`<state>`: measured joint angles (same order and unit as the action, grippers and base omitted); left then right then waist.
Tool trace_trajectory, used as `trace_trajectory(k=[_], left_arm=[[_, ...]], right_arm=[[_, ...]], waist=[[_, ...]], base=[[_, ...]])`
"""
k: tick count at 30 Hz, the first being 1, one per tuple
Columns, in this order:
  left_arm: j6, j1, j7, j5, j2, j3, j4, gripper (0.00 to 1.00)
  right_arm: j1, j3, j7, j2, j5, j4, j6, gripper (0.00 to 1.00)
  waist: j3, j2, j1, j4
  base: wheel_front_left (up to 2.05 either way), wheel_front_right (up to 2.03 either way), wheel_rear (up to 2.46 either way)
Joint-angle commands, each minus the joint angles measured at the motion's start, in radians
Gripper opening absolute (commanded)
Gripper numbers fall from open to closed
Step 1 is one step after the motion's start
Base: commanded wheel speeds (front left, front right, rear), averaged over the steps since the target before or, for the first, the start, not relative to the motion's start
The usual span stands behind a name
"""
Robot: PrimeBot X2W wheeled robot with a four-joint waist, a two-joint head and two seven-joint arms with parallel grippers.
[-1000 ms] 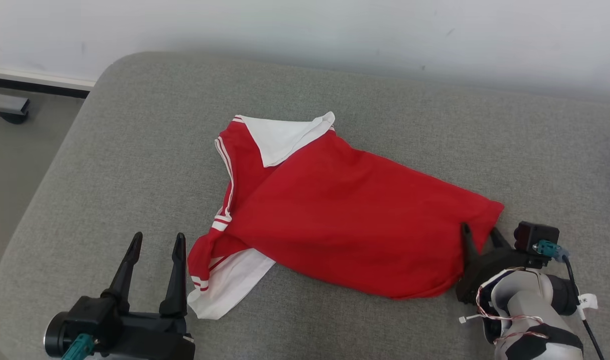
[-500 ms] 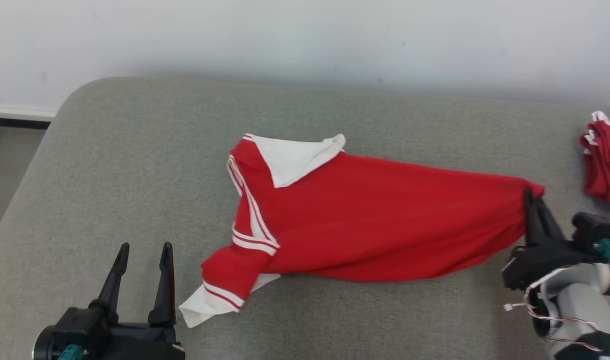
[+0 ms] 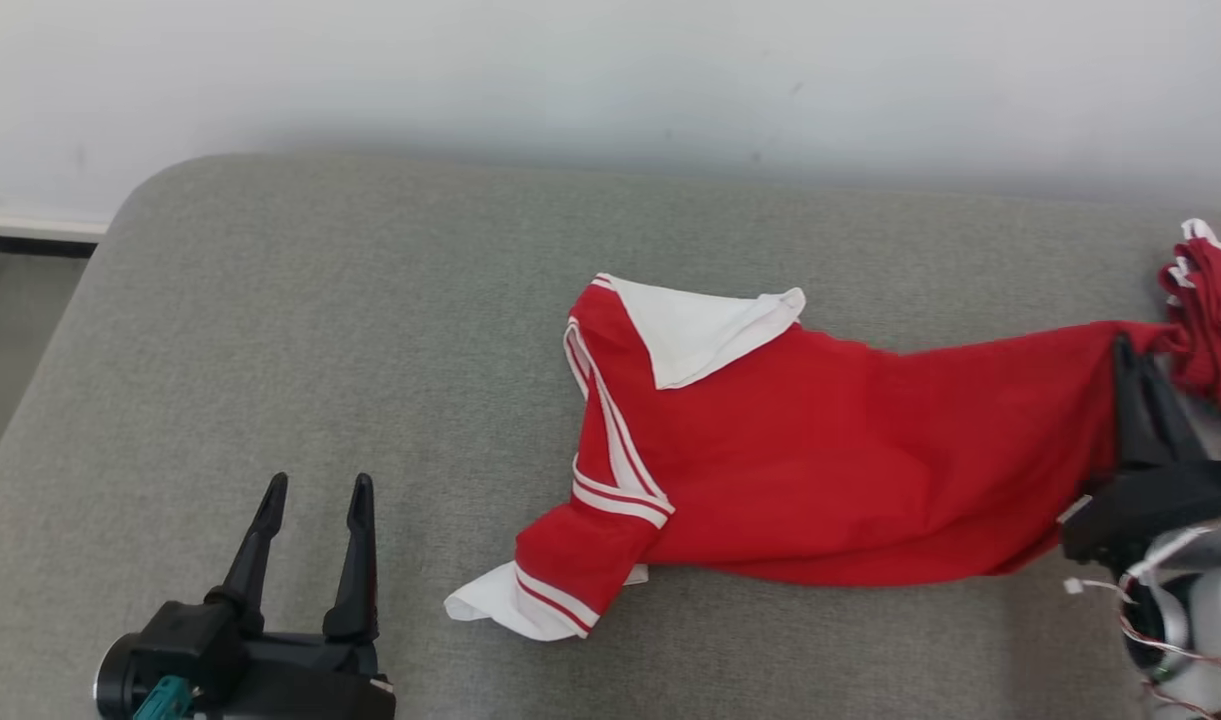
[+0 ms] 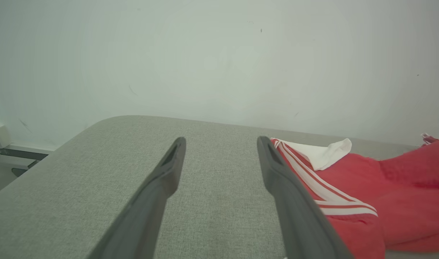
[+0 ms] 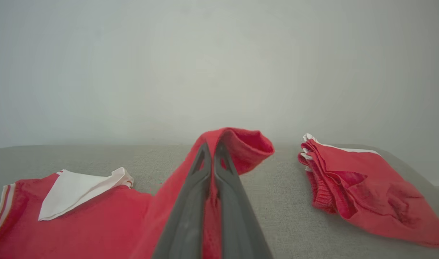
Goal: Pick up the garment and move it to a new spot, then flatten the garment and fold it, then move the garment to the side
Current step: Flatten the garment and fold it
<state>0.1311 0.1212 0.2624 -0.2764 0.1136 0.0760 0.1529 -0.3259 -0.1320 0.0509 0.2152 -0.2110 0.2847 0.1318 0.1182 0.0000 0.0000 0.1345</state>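
The garment (image 3: 830,460) is a red shirt with white panels and white stripes, stretched across the grey cushioned surface (image 3: 320,320). My right gripper (image 3: 1130,345) is shut on its right hem corner, lifting that corner off the cushion. In the right wrist view the red garment (image 5: 97,216) is pinched between the right gripper's (image 5: 211,145) closed fingers, with a fold of cloth curling over their tips. My left gripper (image 3: 315,485) stands open at the lower left, apart from the white sleeve end. From the left wrist, the left gripper (image 4: 221,140) is spread wide with the garment (image 4: 366,201) to its right.
A second red garment (image 3: 1210,310), folded, lies at the right edge of the cushion, close beside the held corner; it is also in the right wrist view (image 5: 359,183). A pale wall runs behind. The cushion's rounded left corner drops to the floor (image 3: 10,330).
My right gripper closed on the hem corner and pulled it up and to the right, dragging the shirt along the cushion. The head camera also turned right. The left gripper stayed open.
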Motion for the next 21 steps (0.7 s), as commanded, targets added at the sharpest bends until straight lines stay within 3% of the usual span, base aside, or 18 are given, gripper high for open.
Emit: trace_trajectory(k=[1,7,16,17,18,19,21], left_arm=[[-0.001,0.010,0.003,-0.002,-0.003,0.001,0.001,1.00],[-0.001,0.041,0.003,-0.013,-0.013,0.042,0.012,1.00],[-0.001,0.079,0.003,-0.033,-0.029,0.103,0.035,1.00],[-0.001,0.079,0.003,-0.034,-0.029,0.103,0.037,1.00],[-0.001,0.078,0.003,-0.035,-0.029,0.106,0.040,1.00],[-0.001,0.078,0.003,-0.036,-0.030,0.107,0.042,1.00],[-0.001,0.073,0.003,-0.036,-0.030,0.103,0.046,1.00]], right_arm=[[-0.011,0.006,-0.003,-0.006,0.009,-0.003,-0.003,0.00],[-0.152,0.121,-0.039,-0.082,0.031,0.073,-0.003,0.00],[-0.389,0.287,0.045,-0.150,0.041,0.467,-0.003,0.00],[-0.406,0.299,0.057,-0.154,0.034,0.511,-0.003,0.18],[-0.421,0.308,0.070,-0.157,0.033,0.555,-0.003,0.95],[-0.436,0.319,0.083,-0.158,0.028,0.592,-0.003,1.00],[-0.458,0.340,0.117,-0.161,0.019,0.649,-0.003,1.00]], waist=[[0.008,0.0000,0.0000,0.018],[0.030,0.0000,0.0000,0.068],[0.051,0.0000,0.0000,0.147],[0.051,0.0000,0.0000,0.150],[0.051,0.0000,0.0000,0.153],[0.050,0.0000,0.0000,0.155],[0.044,0.0000,0.0000,0.152]], base=[[0.00,0.00,0.00],[0.00,0.00,0.00],[0.00,0.00,0.00],[0.00,0.00,0.00],[0.00,0.00,0.00],[0.00,0.00,0.00],[0.00,0.00,0.00]])
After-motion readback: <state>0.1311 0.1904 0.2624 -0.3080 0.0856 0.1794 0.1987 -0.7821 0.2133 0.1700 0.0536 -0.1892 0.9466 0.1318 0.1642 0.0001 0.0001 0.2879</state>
